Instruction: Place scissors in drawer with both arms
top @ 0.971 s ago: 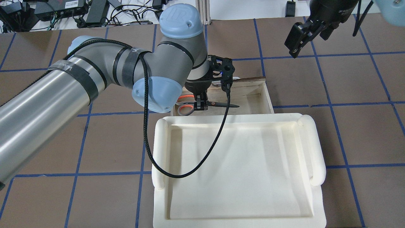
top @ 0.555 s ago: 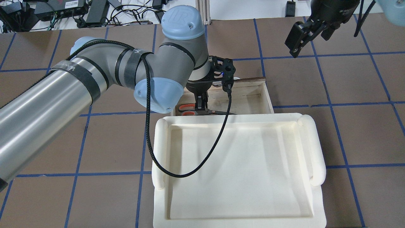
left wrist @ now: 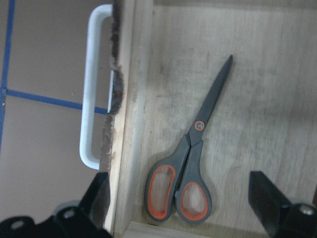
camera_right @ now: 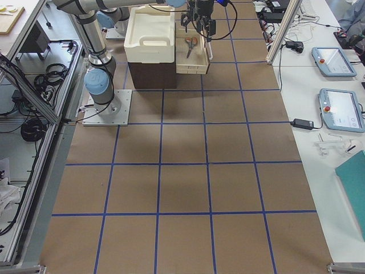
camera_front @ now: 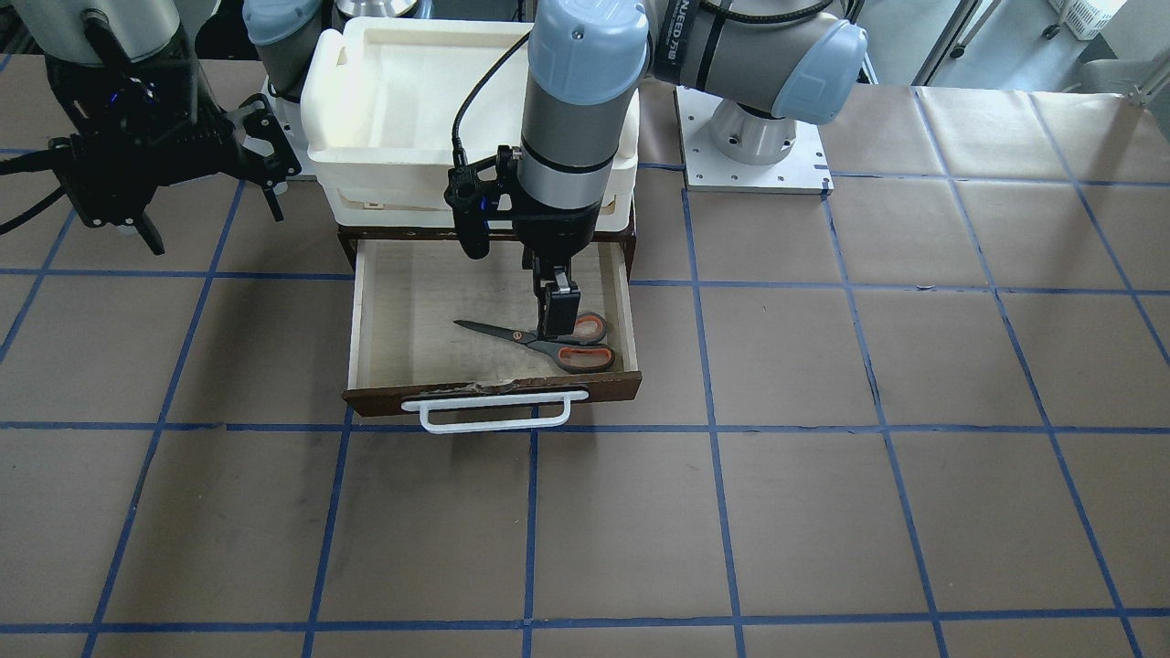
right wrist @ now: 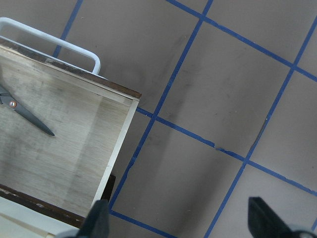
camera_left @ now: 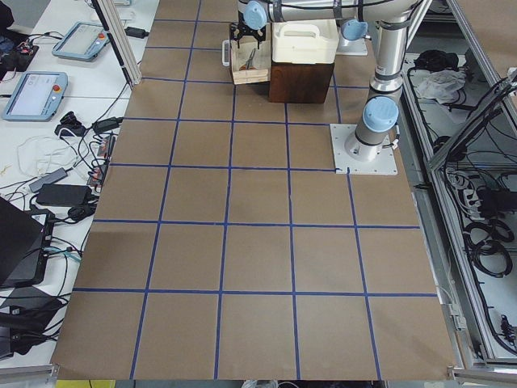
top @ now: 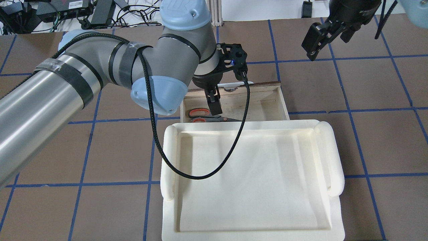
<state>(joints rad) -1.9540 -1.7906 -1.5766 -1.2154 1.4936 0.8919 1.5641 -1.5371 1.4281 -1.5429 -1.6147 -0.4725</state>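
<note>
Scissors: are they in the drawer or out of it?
In. The scissors lie flat on the pale floor of the drawer, blades shut. The left gripper is open around them, gripping nothing.

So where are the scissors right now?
In the front-facing view the scissors lie flat inside the open drawer, near its front wall, just under the left claw.

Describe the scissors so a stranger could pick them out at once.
Find the white tray sitting on a dark cabinet; below it a drawer with a white handle is pulled out. The scissors lie flat on its pale floor, the only thing seen in it: dark closed blades, grey handles lined orange.
</note>
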